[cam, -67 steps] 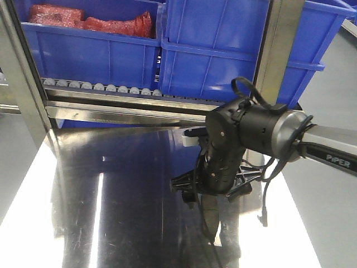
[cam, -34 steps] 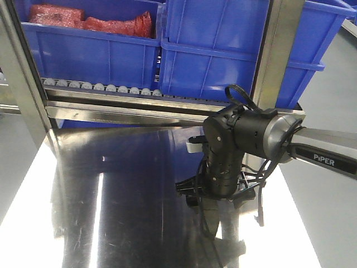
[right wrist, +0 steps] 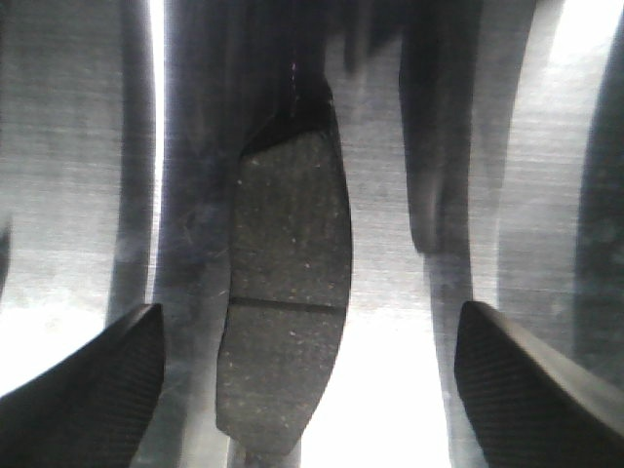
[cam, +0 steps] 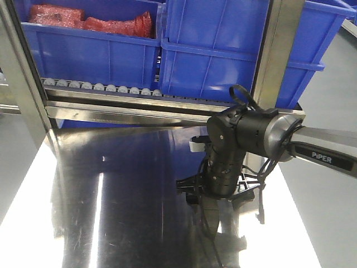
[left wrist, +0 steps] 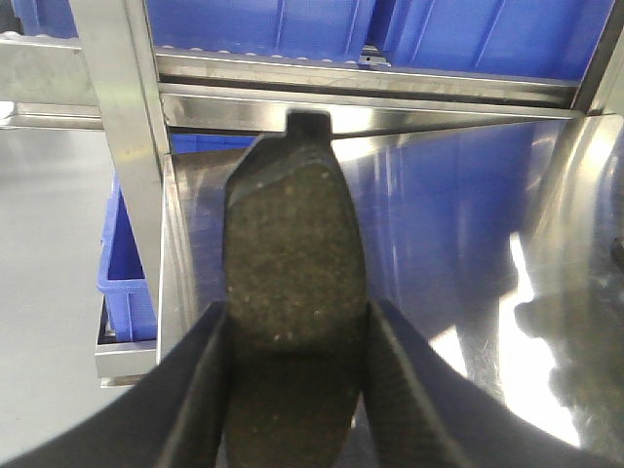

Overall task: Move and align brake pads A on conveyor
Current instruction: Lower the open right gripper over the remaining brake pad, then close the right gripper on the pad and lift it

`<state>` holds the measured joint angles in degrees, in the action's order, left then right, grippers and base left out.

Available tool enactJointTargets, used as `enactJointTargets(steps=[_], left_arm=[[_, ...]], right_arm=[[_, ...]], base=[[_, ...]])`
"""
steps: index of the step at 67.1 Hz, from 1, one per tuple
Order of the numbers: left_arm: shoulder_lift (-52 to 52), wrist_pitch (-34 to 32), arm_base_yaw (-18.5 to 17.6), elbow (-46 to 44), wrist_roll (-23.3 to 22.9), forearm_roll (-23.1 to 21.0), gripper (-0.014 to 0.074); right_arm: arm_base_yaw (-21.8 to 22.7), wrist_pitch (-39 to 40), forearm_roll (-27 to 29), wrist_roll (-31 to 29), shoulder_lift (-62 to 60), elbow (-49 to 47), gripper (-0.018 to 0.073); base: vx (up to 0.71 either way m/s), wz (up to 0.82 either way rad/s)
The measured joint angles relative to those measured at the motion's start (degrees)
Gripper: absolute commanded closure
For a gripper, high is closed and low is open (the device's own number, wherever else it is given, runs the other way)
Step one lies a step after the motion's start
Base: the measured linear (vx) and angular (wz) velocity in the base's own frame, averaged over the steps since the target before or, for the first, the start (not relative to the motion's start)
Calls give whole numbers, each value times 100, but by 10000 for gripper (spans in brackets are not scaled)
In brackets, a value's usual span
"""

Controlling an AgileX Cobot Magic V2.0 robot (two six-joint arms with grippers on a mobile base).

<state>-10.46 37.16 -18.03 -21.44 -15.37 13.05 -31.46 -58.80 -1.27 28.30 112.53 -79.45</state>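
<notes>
Closest to us, in the left wrist view, the left end effector (left wrist: 297,395) is closed on the first brake pad (left wrist: 291,244). Its two ribbed fingers (left wrist: 190,400) press the long edges of the pad at its near end, and the steel table (left wrist: 458,214) shines behind it. Only this view shows this pad: the face is dark, grainy and speckled, with a small square tab at the far end. The right wrist view gives a close look: the second brake pad (right wrist: 288,292) lies flat on the table, and the right end effector (right wrist: 310,385) stands wide open around it, each fingertip well apart from the pad. This pad is dark grey, long and slightly curved, with a thin groove across it. In the front view we see the right arm (cam: 262,137) bent down over the table. Behind it is the roller rack (cam: 100,86) with blue bins (cam: 223,50), and one bin holds red packets (cam: 89,22).
</notes>
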Motion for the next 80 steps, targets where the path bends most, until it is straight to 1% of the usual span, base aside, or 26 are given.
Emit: enactJointTargets(steps=[11,80], left_arm=[[0,0,0,0,0,0,603],[0,0,0,0,0,0,603]], right_arm=[[-6,-5,-92,146,7,0,-17],[-6,316,-116,98,317,-5,-17]], base=[[0,0],[0,0]])
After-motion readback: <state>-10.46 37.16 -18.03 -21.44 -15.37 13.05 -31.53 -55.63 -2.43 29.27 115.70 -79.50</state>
